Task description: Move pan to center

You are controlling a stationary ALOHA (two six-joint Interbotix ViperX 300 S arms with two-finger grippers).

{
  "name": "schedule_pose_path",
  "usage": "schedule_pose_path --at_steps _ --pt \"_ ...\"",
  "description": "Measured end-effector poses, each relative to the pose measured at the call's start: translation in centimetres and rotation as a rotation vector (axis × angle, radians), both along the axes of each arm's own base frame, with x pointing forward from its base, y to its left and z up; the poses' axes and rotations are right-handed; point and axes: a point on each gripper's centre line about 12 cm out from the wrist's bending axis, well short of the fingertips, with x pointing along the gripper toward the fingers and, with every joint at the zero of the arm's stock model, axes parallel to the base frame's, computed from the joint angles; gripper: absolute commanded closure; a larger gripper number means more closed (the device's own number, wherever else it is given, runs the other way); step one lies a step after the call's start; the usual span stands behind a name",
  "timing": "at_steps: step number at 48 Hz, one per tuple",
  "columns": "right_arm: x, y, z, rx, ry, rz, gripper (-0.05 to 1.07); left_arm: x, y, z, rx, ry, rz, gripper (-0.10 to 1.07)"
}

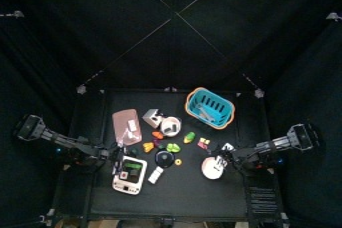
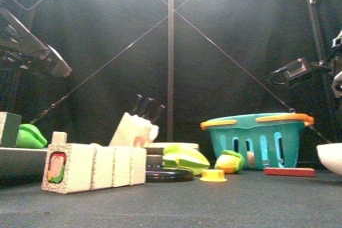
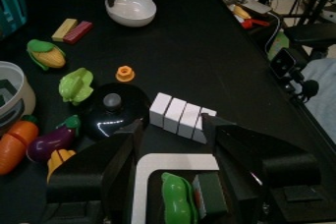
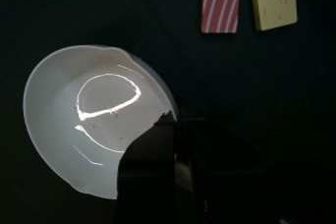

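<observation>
The pan (image 4: 92, 120) sits near the table's (image 1: 214, 197) front right corner, a small whitish shallow bowl with a ring-shaped sheen inside. Seen from above it is a pale disc (image 1: 214, 167) just in front of the right arm's end; from table height only a slice of its white rim (image 2: 330, 157) shows at the right edge.

The right pincer (image 4: 178, 144) has one dark jaw reaching over the pan's rim and into the bowl, the jaws standing narrowly apart with the rim between them, so it seems to have a hold on the pan's edge. The pan still rests on the table.

The left pincer (image 3: 178, 174) hangs open over the front left part of the table, its two jaws wide apart and holding nothing. Just under it lies the white gadget (image 3: 178, 194) with a green toy and a small box on it.

Elsewhere on the table: the blue basket (image 1: 210, 106) stands toward the back right, well apart from the pan. A row of white blocks (image 3: 180, 117) lies near the gadget, with a black round lid (image 3: 116, 102) beside them and a small orange piece (image 3: 126, 72) just past that. Toy vegetables are scattered around the middle, among them a corn cob (image 3: 46, 56) and a green leafy piece (image 3: 77, 84). Near the pan lie a red striped strip (image 4: 221, 2) and a yellow strip (image 4: 273, 0), side by side.
</observation>
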Motion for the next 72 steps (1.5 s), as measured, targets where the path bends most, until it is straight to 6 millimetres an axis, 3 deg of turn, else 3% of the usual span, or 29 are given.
schedule_pose_path --at_steps 9,22,72 --pt "1.7 0.1 1.6 0.05 -0.09 -0.042 0.63 0.0 0.0 0.0 0.0 -0.001 0.0 0.1" --pt "3.6 -0.6 2.1 0.112 -0.168 -0.124 0.63 0.0 0.0 0.0 0.0 -0.001 -0.001 0.1" --pt "11.4 0.1 -2.2 0.143 -0.104 -0.153 0.63 0.0 0.0 0.0 -0.002 -0.001 0.001 0.1"
